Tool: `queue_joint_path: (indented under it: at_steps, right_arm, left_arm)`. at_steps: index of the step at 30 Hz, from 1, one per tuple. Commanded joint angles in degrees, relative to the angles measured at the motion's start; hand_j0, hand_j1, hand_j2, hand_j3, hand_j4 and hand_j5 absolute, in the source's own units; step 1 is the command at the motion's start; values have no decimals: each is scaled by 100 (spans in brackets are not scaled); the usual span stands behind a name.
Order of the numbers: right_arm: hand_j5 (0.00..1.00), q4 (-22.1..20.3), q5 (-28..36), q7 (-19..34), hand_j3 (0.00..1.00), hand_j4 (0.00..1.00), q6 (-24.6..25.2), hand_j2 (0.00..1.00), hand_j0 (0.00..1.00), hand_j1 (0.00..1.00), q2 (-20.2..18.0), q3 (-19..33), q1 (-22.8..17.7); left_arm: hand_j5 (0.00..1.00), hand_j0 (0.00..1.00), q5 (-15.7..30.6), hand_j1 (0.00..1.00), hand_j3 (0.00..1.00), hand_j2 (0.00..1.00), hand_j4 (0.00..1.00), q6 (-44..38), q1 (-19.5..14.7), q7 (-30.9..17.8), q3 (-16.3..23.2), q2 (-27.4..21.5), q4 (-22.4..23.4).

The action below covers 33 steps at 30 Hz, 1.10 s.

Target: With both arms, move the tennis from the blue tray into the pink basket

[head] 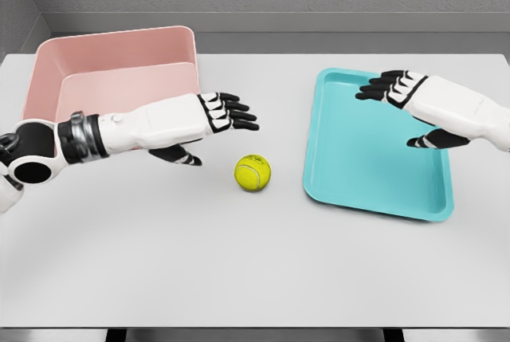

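Head view check, item one:

**Operator A:** Location of the tennis ball (253,173)?

**Operator B:** Yellow-green, resting on the white table (239,270), between the pink basket (119,59) and the blue tray (378,147). It lies just left of the tray's near-left corner, outside the tray and apart from it. Neither hand touches it.

**Operator A:** Left hand (209,123)?

**Operator B:** Extended from the left edge, palm down, in front of the basket's near-right corner, up and to the left of the ball. Fingers straight and slightly apart, thumb hanging below; nothing is grasped.

**Operator A:** Right hand (408,99)?

**Operator B:** Enters from the right edge, poised over the tray's far half. Fingers extended and spread, thumb lowered toward the tray surface; nothing is held.

**Operator A:** Containers?

**Operator B:** Basket stands at the table's far left; tray lies flat at the right.
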State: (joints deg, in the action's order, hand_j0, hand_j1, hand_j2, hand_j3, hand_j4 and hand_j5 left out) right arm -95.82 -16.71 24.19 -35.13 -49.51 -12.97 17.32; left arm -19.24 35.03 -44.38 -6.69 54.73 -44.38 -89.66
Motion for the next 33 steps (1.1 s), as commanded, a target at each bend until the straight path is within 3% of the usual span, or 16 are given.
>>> queue_joint_path:
  at_steps: [1,2,14,33]
  right_arm:
    - [100,2,45,7,100,100,13,100,100,100,3,32,0]
    - [100,2,45,-2,100,100,13,100,100,100,-6,32,0]
    - [100,11,80,7,100,100,13,100,100,100,-76,41,-193]
    - [100,11,80,7,100,100,13,100,100,100,-76,41,-193]
  left_arm:
    - [100,100,210,100,100,100,100,-3,-105,-192,362,201,308]
    - [100,100,298,100,100,100,100,-3,-263,-289,600,281,431]
    - [100,100,861,100,100,100,100,-3,-536,-1142,943,685,1038]
    - [100,100,993,100,100,100,100,-3,-571,-1151,917,1230,1636]
